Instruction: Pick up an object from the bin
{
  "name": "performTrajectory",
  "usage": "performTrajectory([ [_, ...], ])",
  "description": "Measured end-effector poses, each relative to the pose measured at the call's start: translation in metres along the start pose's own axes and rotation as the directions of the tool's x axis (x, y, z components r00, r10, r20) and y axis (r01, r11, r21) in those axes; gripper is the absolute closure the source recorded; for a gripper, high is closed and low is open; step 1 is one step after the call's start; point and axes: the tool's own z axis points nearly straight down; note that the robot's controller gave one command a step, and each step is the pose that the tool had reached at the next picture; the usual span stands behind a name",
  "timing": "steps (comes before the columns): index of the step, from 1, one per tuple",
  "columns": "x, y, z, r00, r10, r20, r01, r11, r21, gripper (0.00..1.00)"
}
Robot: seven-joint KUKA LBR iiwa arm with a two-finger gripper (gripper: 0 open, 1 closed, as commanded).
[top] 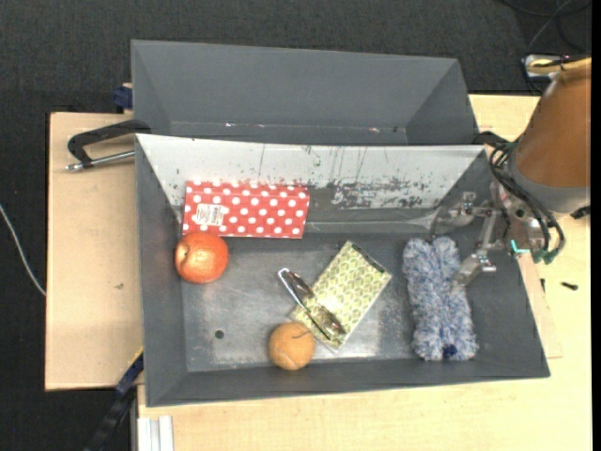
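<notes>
One shaggy blue-grey oblong duster (438, 299) lies lower right in the grey metal bin (235, 303), its top end just beside the claw (475, 247); how far the claw is spread cannot be told.

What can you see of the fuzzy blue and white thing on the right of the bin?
The fuzzy thing is a long, soft-looking pad of shaggy blue and white strands, like a duster head. It lies flat on the bin floor at the right, lengthwise back to front, apart from the green patterned packet. The gripper is at its upper right edge; contact is unclear.
</notes>
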Motion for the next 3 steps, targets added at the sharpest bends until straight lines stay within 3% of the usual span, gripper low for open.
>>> performTrajectory([
  [1, -0.002, 0.000, -0.005, 1.000, -0.002, 0.009, 0.002, 1.000, 0.002, 0.00],
  [2, -0.001, 0.004, 0.126, 0.998, 0.061, 0.014, -0.061, 0.998, 0.000, 1.00],
  [3, -0.001, 0.004, 0.126, 0.998, 0.061, 0.014, -0.061, 0.998, 0.001, 1.00],
])
